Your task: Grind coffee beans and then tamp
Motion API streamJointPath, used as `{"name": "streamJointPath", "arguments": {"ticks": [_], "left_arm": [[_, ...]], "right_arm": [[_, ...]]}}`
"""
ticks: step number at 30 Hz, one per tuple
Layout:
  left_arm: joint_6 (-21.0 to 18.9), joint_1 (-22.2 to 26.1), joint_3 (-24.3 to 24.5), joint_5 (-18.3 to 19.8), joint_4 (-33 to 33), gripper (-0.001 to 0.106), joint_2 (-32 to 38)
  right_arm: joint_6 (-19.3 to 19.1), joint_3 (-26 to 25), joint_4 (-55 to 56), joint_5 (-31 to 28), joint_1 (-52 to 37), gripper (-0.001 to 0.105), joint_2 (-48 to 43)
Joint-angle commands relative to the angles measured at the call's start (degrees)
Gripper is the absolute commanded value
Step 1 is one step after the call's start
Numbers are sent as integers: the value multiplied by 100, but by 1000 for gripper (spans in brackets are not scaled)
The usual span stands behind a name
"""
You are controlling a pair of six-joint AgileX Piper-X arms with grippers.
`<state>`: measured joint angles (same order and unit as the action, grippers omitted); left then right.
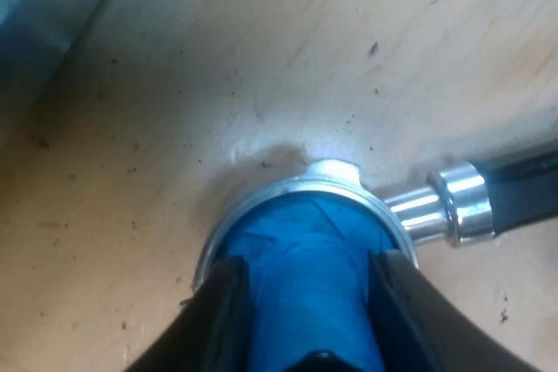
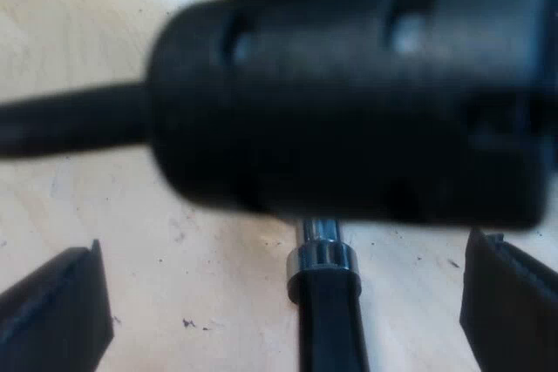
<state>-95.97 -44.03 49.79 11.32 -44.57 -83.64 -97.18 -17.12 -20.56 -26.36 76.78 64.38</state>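
Left wrist view. The two black fingers (image 1: pixel 218 320) of the left gripper (image 1: pixel 309 320) are closed against opposite sides of the blue tamper (image 1: pixel 301 241) and grip its body between them. The tamper's lower end stands inside the round rim of the metal holder (image 1: pixel 288 187), whose bright edge shows as an arc around the blue. From the rim a short chrome neck (image 1: pixel 445 206) runs out sideways into the holder's dark handle (image 1: pixel 523 185); the handle's end cannot be seen. The holder rests on a light wooden table (image 1: pixel 261 58) speckled with dark grounds. Beyond the holder, well apart from it, lies the edge of a grey metal surface (image 1: pixel 44 6), too little of which shows to say what it is.

Right wrist view. The right gripper (image 2: pixel 286 298) is spread wide and holds nothing: its fingertips (image 2: pixel 61 311) stand one on each side of the holder's handle, both clear of it, with bare table between each finger and the handle. The handle runs up the gap to its chrome collar. A large black body (image 2: pixel 349 102), blurred and very near the camera, crosses above the collar and hides the holder's basket and the tamper.
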Motion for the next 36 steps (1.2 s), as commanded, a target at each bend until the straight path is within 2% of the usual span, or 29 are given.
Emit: {"name": "streamJointPath", "arguments": {"ticks": [1,6,13,23,27,33,36], "left_arm": [[-54,3,-266,15,-19,0,-41],[-54,3,-640,15,54,0,-41],[-54,3,-683,15,104,0,-41],[-54,3,-171,15,-45,0,163],[-54,3,122,15,-192,0,394],[-54,3,307,-8,-228,0,786],[-54,3,390,-145,-495,0,1064]], "right_arm": [[-39,11,-68,-47,9,82,-57],[-39,11,-68,-47,9,82,-57],[-39,11,-68,-47,9,82,-57],[-58,-10,-68,-47,9,82,-57],[-222,-95,-68,-80,9,82,-57],[-274,-241,-68,-79,9,82,-57],[-339,-318,-68,-79,9,82,-57]]}}
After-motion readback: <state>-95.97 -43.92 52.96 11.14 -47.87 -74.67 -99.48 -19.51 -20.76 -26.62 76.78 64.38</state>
